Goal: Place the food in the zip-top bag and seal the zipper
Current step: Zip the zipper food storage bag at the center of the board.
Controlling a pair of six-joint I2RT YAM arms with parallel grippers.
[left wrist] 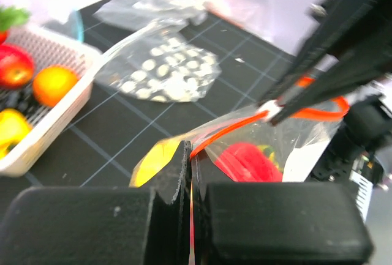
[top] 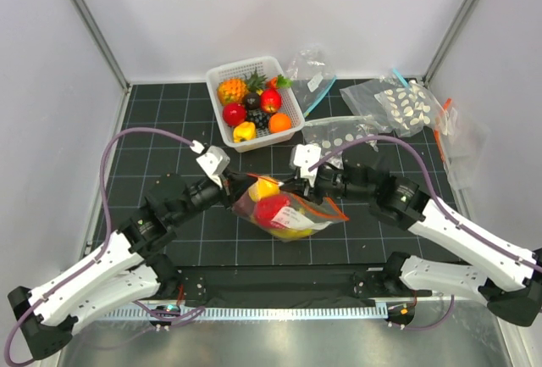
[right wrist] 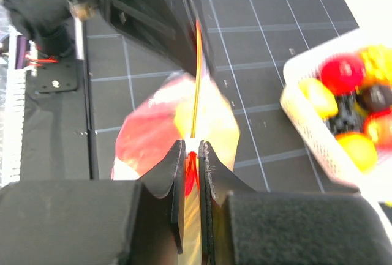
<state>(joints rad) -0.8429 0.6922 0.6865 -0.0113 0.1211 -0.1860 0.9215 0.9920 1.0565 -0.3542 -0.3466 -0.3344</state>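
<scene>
The clear zip-top bag [top: 292,214] hangs in the air over mid-table, holding a yellow fruit [top: 265,187], a red fruit [top: 273,208] and another yellow one [top: 246,206]. Its orange-red zipper [left wrist: 228,130] is stretched taut between my two grippers. My left gripper [top: 240,189] is shut on the zipper's left end, as the left wrist view [left wrist: 191,147] shows. My right gripper [top: 296,184] is shut on the strip further right, at a small white piece, as the right wrist view [right wrist: 192,147] shows. The strip [right wrist: 196,75] runs from there straight to the left gripper's fingers [right wrist: 177,26]. The red fruit [left wrist: 245,161] shows through the plastic.
A white basket [top: 222,121] behind the bag holds several more toy fruits. A clear bag with a blue strip [top: 313,79] lies to its right. Clear bags dotted with white discs [top: 398,104] lie at the back right, one [top: 339,134] close behind my right gripper.
</scene>
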